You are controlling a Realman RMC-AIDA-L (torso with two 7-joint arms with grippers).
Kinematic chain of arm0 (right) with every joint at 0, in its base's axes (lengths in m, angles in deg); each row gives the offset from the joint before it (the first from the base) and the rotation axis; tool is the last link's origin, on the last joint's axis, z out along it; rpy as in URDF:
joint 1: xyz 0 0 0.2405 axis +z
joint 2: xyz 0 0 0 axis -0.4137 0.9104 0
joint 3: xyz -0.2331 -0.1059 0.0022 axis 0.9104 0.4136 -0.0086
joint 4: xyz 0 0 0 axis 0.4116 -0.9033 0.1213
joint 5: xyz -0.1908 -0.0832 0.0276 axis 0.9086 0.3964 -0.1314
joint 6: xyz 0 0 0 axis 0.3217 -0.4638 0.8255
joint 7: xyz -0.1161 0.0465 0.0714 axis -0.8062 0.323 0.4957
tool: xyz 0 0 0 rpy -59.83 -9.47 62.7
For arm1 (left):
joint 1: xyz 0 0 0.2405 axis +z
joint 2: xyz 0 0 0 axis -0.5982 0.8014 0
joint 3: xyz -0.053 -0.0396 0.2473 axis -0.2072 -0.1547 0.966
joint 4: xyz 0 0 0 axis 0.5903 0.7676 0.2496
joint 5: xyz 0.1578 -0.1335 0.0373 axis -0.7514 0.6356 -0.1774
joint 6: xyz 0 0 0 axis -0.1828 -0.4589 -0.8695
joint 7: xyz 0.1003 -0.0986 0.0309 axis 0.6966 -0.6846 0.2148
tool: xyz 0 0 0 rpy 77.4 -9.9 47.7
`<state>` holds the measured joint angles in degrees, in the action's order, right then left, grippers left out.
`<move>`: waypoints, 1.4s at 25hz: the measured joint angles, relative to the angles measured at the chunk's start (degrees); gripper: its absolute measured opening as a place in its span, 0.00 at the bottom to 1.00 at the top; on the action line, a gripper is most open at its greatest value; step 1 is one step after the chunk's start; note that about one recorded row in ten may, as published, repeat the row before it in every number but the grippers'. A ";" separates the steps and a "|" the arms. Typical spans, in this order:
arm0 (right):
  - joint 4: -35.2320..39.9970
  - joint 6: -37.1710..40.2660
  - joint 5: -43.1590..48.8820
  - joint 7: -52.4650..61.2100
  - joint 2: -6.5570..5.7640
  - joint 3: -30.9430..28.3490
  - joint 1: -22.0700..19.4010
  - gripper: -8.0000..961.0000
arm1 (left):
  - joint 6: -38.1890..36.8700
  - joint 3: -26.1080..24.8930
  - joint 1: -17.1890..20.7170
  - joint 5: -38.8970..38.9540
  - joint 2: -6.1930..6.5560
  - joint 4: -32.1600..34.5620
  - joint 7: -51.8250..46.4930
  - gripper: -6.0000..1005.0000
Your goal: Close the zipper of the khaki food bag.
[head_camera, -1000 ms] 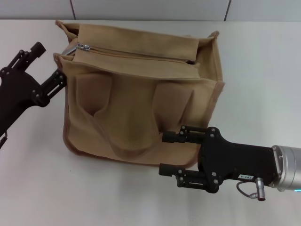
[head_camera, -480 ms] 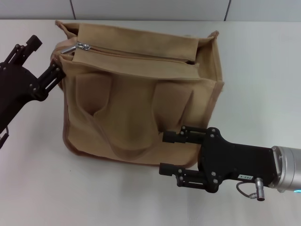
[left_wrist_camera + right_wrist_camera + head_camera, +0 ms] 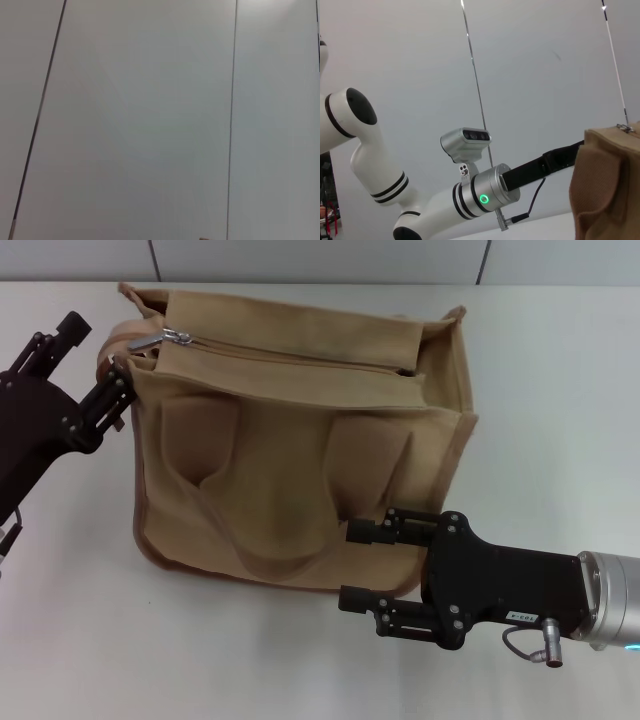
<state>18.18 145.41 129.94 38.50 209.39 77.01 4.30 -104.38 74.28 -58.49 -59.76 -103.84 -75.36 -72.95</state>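
Observation:
The khaki food bag point(image 3: 300, 470) stands on the white table, its front pockets and a handle facing me. The zipper point(image 3: 300, 355) runs along its top. The silver slider point(image 3: 180, 337) sits at the left end, its pull tab pointing left. A small dark gap shows at the zipper's right end. My left gripper point(image 3: 101, 356) is open, its fingers on either side of the bag's upper left corner. My right gripper point(image 3: 358, 566) is open, in front of the bag's lower right front. The right wrist view shows a bag corner point(image 3: 605, 175) and my left arm point(image 3: 485, 192).
The white table point(image 3: 560, 390) spreads around the bag, with a grey panelled wall point(image 3: 320, 260) behind it. The left wrist view shows only wall panels point(image 3: 150, 120).
My left gripper has moved up and slightly left along the bag's left end. The bag's trimmed corner there has bulged outward between the fingers. The right arm has not moved.

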 joint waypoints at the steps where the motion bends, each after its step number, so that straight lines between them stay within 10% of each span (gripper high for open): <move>1: 0.00 0.00 0.00 0.00 0.00 0.00 0.00 0.58 | 0.00 0.00 0.00 0.00 0.00 0.00 0.00 0.67; 19: 0.00 -0.07 -0.09 0.00 0.00 0.00 0.00 0.57 | -2.05 0.24 0.60 0.19 0.00 -0.89 1.96 0.21; 35: 0.21 4.57 -0.71 0.00 0.00 0.04 -0.08 0.56 | -7.29 0.45 0.57 0.13 0.00 -2.06 1.36 0.12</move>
<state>18.40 149.98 129.24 38.50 209.39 77.05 4.22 -111.68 74.73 -57.92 -59.63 -103.84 -77.42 -71.58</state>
